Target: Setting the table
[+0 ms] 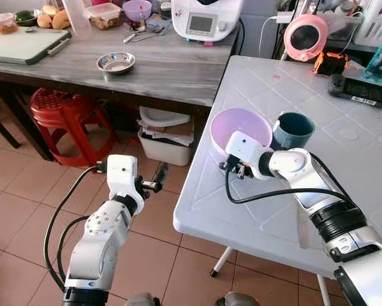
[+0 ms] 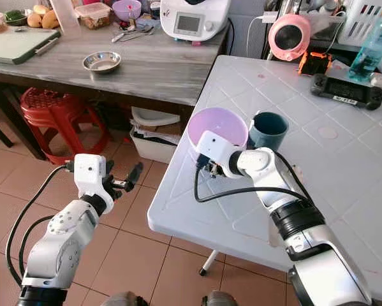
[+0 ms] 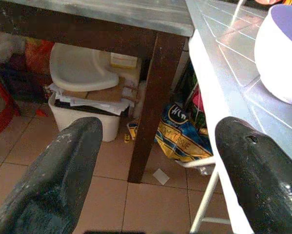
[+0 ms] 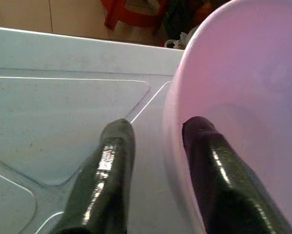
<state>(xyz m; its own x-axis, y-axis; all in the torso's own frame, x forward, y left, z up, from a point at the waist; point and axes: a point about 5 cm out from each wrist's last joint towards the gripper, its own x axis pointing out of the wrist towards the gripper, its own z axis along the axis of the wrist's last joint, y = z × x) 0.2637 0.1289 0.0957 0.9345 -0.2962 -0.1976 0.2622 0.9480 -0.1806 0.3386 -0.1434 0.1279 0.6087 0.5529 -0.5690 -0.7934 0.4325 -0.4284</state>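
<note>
We stand at the near corner of the white plastic table (image 1: pixel 344 159), our right gripper (image 4: pixel 155 146) open over the rim of the lilac bowl (image 1: pixel 240 127); in the right wrist view one black finger sits inside the bowl and the other outside clear of its wall, so the rim is not yet pinched between them. The bowl rests on the table close to its left edge, and the dark teal mug (image 1: pixel 293 129) stands upright just beside it, touching or nearly touching its right side.

Our left gripper (image 1: pixel 154 185) hangs over the tiled floor (image 1: pixel 25 210) off the table's edge, its fingers spread apart and holding nothing; the left wrist view looks past them to a white bin (image 3: pixel 82 97) stuffed with cardboard under the wooden counter (image 1: pixel 165 70).

On that counter we see a small steel bowl (image 1: pixel 116 62), a green cutting board (image 1: pixel 25 44), a second purple bowl (image 1: pixel 137 9) and a white kitchen appliance (image 1: pixel 203 19); a red stool (image 1: pixel 66 115) stands beneath it. At the table's far side lie a pink round object (image 1: pixel 305 37), a black handheld device (image 1: pixel 363 89) and a clear blue bottle (image 2: pixel 375 38).
</note>
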